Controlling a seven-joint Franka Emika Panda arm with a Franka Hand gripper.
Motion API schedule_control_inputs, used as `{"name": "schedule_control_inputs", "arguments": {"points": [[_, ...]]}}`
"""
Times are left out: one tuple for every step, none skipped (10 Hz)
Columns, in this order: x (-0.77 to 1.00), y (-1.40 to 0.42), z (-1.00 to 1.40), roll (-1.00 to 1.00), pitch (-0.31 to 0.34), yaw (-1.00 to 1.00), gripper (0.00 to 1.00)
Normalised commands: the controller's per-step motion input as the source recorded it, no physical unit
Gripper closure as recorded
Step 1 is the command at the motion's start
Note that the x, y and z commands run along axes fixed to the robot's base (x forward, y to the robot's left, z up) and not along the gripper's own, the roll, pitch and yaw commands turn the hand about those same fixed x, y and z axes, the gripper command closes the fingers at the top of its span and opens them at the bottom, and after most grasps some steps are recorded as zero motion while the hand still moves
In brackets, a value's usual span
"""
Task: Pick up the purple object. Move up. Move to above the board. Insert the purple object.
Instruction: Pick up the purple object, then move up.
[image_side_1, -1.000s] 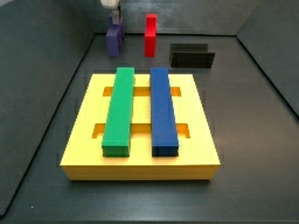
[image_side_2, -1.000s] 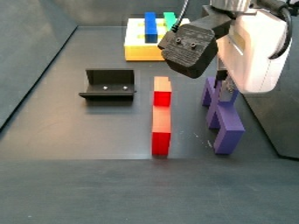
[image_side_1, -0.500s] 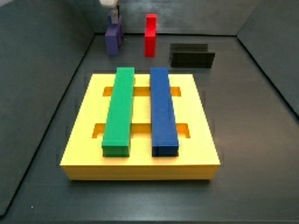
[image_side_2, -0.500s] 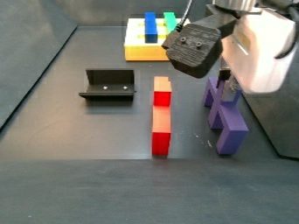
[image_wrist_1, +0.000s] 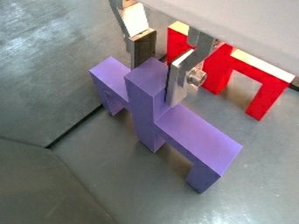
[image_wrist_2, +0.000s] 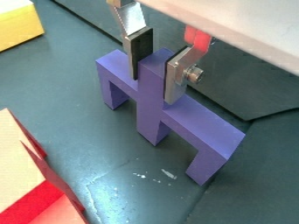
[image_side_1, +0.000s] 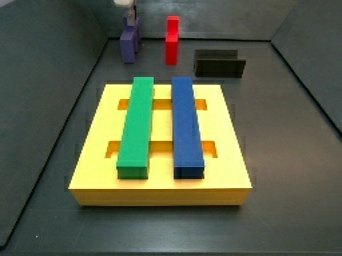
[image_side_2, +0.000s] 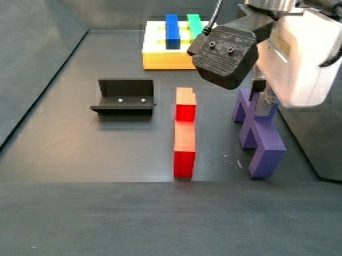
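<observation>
- Matte purple bridge-shaped block (image_wrist_1: 158, 109) stands on the dark grey floor w/ its three short legs down, far-left corner in a side view (image_side_1: 130, 44), right side by the wall in a side view (image_side_2: 258, 135).
- Hand (image_wrist_1: 163, 61) is right over the block's middle in both wrist views (image_wrist_2: 158, 61). One silver finger plate w/ dark pad (image_wrist_1: 142, 45) on one side of the raised central ridge, the other plate (image_wrist_1: 184, 74) on the opposite side.
- Fingers straddle the ridge, pads look pressed on both faces, i.e. hand clamped on the purple block; block's feet on the floor, not lifted.
- Block look: wide flat crossbar, taller ridge across its centre, uniform purple, no marks. One leg end near the wall, another leg end out toward open floor.
- Red upright block (image_side_1: 173, 38) just beside the purple one, apart, not touching; in a side view (image_side_2: 185, 130) it sits to its left. Seen behind the fingers in a wrist view (image_wrist_1: 239, 74).
- Small black box-like fixture (image_side_1: 221, 64) further right of the red block, well apart from the hand.
- Big flat yellow square board w/ slots (image_side_1: 160, 180) well apart from the purple block, near front in that side view, carrying a long green bar (image_side_1: 136, 125) and a long blue bar (image_side_1: 186, 125) side by side.
- Big white-and-black arm body (image_side_2: 287, 55) hides the hand's upper part in that side view.
</observation>
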Motion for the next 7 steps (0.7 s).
{"name": "schedule_control_inputs", "arguments": {"points": [[0.00,0.00,0.00,0.00,0.000,0.00,1.00],[0.00,0.00,0.00,0.00,0.000,0.00,1.00],[0.00,0.00,0.00,0.00,0.000,0.00,1.00],[0.00,0.00,0.00,0.00,0.000,0.00,1.00],[0.00,0.00,0.83,0.00,0.000,0.00,1.00],[-0.02,-0.04,0.81,-0.01,0.019,-0.05,1.00],[-0.06,-0.04,0.64,-0.01,0.052,-0.05,1.00]]}}
